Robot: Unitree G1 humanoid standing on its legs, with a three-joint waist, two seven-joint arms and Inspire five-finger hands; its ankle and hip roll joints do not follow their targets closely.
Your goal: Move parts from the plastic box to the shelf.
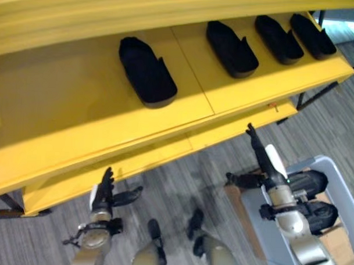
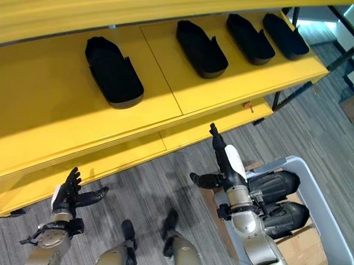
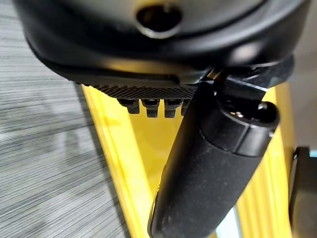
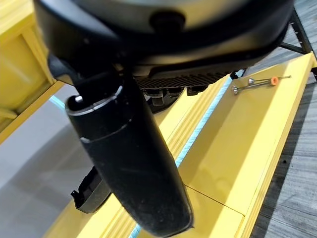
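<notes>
Four black parts (image 2: 113, 71) lie in a row on the yellow shelf (image 2: 43, 122), well apart from both of my hands, which are lower, in front of the shelf's edge. Two more black parts (image 2: 279, 200) lie in the grey plastic box (image 2: 336, 243) on the floor at my right, just beside my right forearm; a brown cardboard piece (image 2: 303, 253) sits in the box too.

My right hand (image 2: 222, 163) is raised, fingers straight and pointing toward the shelf, thumb spread apart, holding nothing. My left hand (image 2: 70, 193) is at lower left over the grey carpet floor (image 2: 146, 189), fingers straight, thumb out, empty.

The right wrist view shows a small metal pin with an orange tip (image 4: 257, 83) on a lower yellow board, plus the edge of one black part at a shelf lip. The left wrist view adds a yellow shelf rail past the thumb.
</notes>
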